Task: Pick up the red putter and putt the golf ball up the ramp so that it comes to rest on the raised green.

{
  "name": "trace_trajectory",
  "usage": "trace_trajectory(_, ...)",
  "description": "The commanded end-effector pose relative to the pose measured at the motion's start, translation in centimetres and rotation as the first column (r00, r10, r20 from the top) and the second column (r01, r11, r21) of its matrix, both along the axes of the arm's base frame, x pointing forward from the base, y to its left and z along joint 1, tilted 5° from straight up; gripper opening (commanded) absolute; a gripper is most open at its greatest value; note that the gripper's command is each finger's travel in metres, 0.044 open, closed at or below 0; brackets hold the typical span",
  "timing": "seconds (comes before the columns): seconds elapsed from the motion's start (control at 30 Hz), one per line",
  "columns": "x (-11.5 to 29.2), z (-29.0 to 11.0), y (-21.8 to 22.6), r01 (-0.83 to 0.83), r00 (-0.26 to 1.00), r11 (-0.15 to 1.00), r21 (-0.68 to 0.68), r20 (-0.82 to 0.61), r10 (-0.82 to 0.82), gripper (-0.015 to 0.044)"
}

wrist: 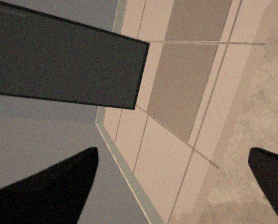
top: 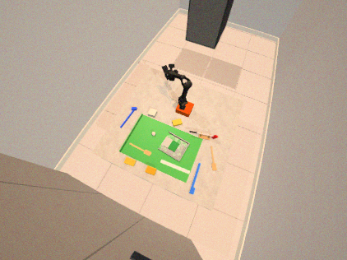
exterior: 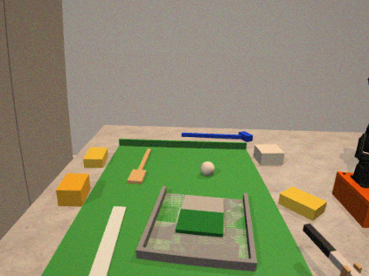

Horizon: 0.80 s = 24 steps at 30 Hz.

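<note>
The gripper [top: 167, 69] is spread wide and holds nothing, upper centre of the top view; the red putter [top: 204, 136] lies right of the green mat [top: 141, 136], near the yellow block [top: 177, 122]; the golf ball [exterior: 207, 168] sits above the walled ramp [exterior: 149, 227].

Ball [exterior: 207, 168] on mat [exterior: 271, 225] behind walled ramp [exterior: 150, 230]; putter [top: 203, 136] beside mat.
</note>
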<state>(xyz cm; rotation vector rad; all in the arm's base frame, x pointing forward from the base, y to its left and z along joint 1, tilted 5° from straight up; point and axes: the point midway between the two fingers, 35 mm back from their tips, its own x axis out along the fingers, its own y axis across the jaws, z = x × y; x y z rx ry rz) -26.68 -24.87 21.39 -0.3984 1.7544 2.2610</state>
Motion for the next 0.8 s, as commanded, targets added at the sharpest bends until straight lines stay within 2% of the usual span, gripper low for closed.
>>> trace_trajectory(0.0, 5.3, -1.5, -5.4, -0.334, 0.942, 0.920, 0.203, 0.102, 0.320, 0.0440)
trace_trajectory(0.17, 12.1, -3.1, -9.5, -0.627, 0.776, 0.682, 0.377, 0.218, 0.592, 0.0440)
trace_trajectory(0.37, 21.2, -5.0, -12.2, -0.819, 0.475, 0.249, 0.517, 0.368, 0.799, 0.0440)
trace_trajectory(0.57, 30.5, -7.3, -11.6, -0.819, 0.174, -0.161, 0.550, 0.507, 0.844, 0.0440)
trace_trajectory(0.77, 38.4, -8.8, -9.7, -0.615, -0.106, -0.549, 0.567, 0.630, 0.769, 0.0440)
